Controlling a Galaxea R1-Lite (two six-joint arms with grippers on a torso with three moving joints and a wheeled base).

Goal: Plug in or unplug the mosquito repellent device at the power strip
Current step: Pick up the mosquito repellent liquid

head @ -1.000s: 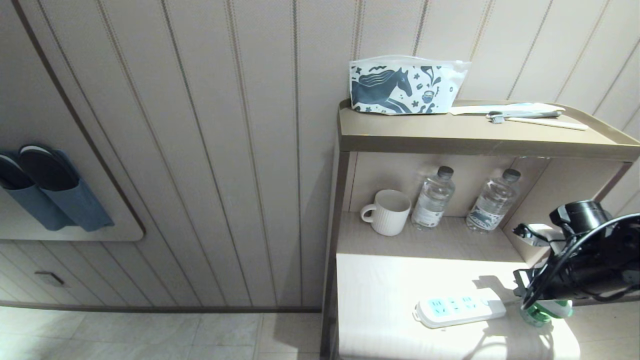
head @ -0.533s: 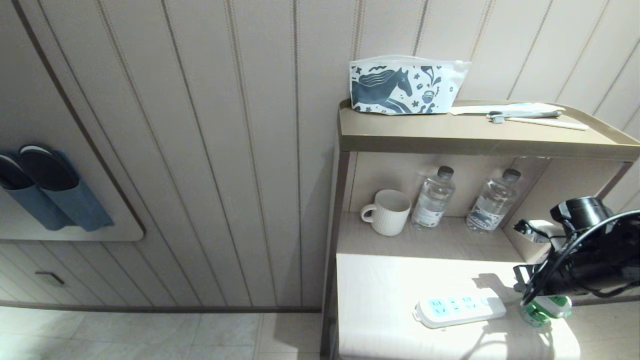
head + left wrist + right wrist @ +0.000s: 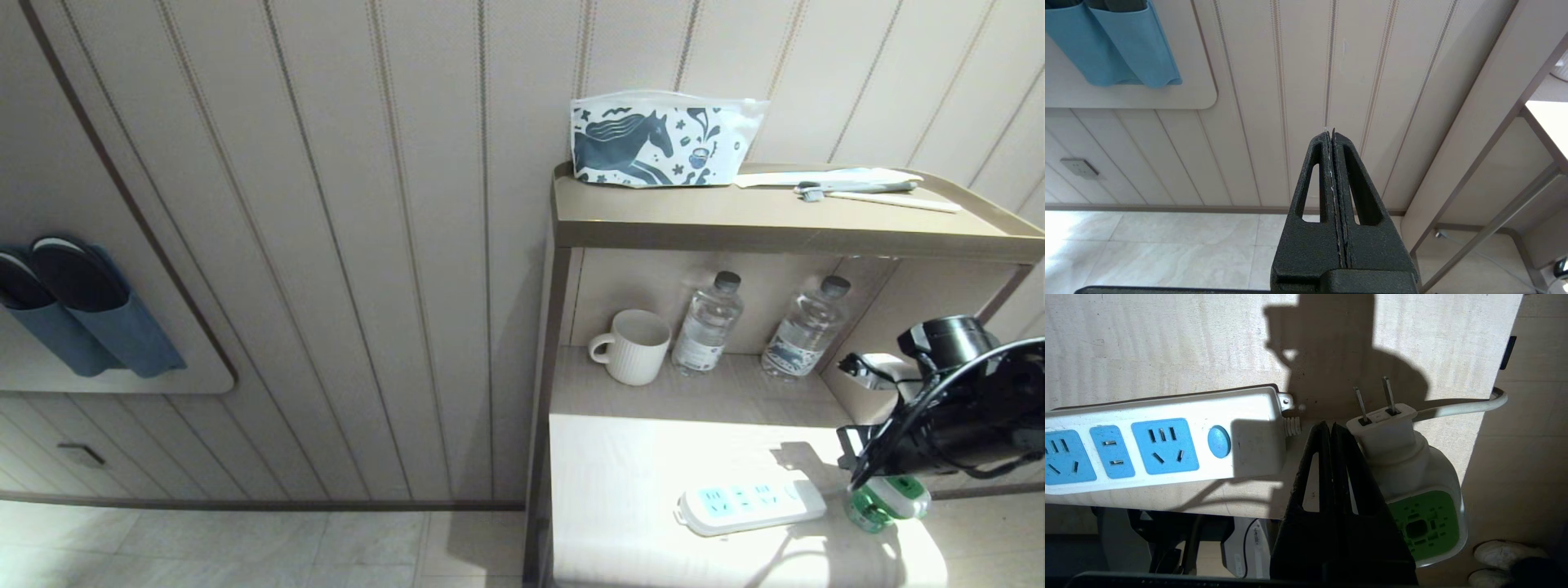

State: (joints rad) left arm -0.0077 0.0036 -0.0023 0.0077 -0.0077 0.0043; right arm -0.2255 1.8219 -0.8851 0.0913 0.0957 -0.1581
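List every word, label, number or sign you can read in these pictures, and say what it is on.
None can be read.
Water bottles: labels too small.
Pouch: horse print, no words.
Power strip and mosquito repellent device: no lettering visible.

bare desktop point(image 3: 620, 465) left of power strip point(image 3: 749, 506), shelf point(image 3: 784, 229) overhead

White power strip point(image 3: 751, 506), light-blue sockets

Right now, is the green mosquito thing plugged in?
Unplugged: the mosquito repellent device lies beside the power strip, both prongs bare.
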